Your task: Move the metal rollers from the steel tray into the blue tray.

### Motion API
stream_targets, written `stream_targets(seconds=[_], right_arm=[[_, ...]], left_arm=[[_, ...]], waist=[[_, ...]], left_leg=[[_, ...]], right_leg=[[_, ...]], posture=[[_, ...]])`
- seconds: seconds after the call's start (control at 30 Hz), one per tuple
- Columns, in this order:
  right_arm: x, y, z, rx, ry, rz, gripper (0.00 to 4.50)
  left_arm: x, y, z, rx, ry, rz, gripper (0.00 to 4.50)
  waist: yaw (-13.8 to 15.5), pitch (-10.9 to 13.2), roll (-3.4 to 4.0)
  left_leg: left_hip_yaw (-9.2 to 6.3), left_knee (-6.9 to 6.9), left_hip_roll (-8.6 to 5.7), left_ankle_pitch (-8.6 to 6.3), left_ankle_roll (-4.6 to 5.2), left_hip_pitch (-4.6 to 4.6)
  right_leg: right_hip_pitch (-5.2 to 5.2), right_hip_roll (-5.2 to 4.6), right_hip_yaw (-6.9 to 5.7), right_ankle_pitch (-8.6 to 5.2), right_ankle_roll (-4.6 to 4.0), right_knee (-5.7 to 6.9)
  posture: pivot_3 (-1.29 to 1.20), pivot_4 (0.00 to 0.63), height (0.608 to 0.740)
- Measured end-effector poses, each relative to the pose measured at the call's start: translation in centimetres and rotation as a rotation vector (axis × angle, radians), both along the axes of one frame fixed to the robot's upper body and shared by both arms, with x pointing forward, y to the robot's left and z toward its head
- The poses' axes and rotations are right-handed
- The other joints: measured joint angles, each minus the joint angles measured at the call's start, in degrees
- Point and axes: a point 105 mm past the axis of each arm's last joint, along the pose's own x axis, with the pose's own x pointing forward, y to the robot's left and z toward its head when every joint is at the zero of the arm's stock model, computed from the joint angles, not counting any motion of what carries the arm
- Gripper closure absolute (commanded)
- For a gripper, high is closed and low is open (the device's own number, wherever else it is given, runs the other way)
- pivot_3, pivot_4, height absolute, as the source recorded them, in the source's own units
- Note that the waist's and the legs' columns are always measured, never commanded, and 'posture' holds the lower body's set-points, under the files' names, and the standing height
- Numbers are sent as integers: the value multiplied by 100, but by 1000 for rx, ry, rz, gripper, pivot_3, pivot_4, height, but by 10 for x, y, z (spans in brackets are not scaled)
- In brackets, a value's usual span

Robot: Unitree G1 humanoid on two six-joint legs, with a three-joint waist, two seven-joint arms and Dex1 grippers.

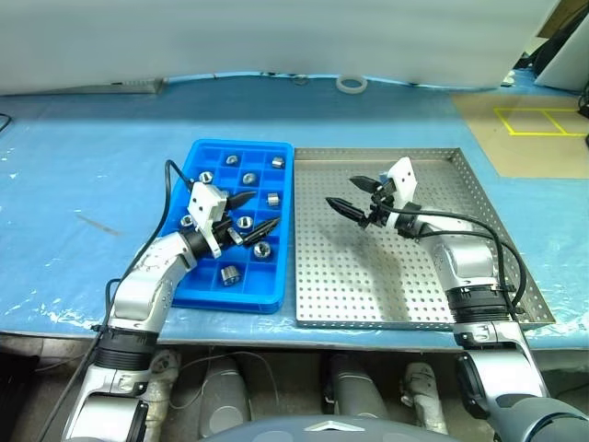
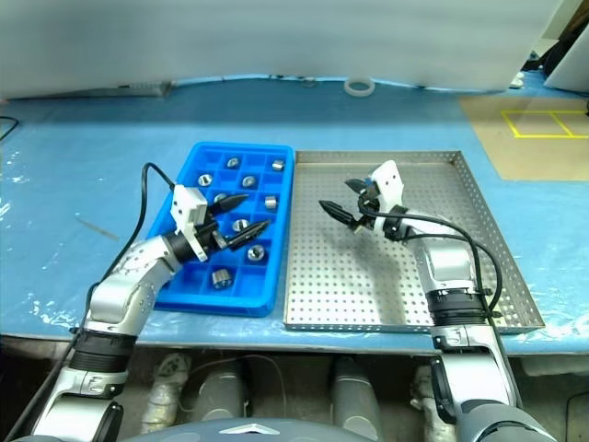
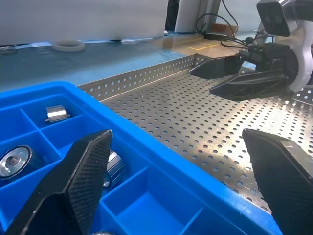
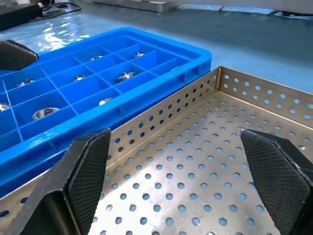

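The blue tray (image 1: pixel 241 301) lies left of the steel tray (image 1: pixel 368 276), rim to rim. Several metal rollers (image 1: pixel 245 221) sit in the blue tray's compartments, one to a square, such as one near the front (image 1: pixel 229 273) and one at the back (image 1: pixel 277 162). The steel tray's perforated floor is bare. My left gripper (image 1: pixel 262 210) hovers open over the blue tray's right half, holding nothing. Over the steel tray's back left part, my right gripper (image 1: pixel 341 191) is open and empty, pointing toward the blue tray. In the left wrist view my right gripper (image 3: pixel 230 76) shows above the steel tray (image 3: pixel 195 122).
A white tape ring (image 1: pixel 351 84) lies on the pale blue table sheet behind the trays. A tan board with yellow line markings (image 1: pixel 538 122) sits at the back right. The table's front edge runs just below both trays.
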Motion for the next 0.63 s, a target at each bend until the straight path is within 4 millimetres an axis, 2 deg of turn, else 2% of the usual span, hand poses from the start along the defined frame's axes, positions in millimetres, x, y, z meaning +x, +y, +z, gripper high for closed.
stream_targets(seconds=[0.63], right_arm=[[-2, -5, 5, -16, -56, 0, 24]], left_arm=[[0, -10, 0, 6, -18, -65, 0]], waist=[[-8, 0, 0]], left_leg=[[1, -1, -1, -1, 1, -4]], right_leg=[[-3, 0, 0, -1, 1, -4]], posture=[[-140, 150, 740]])
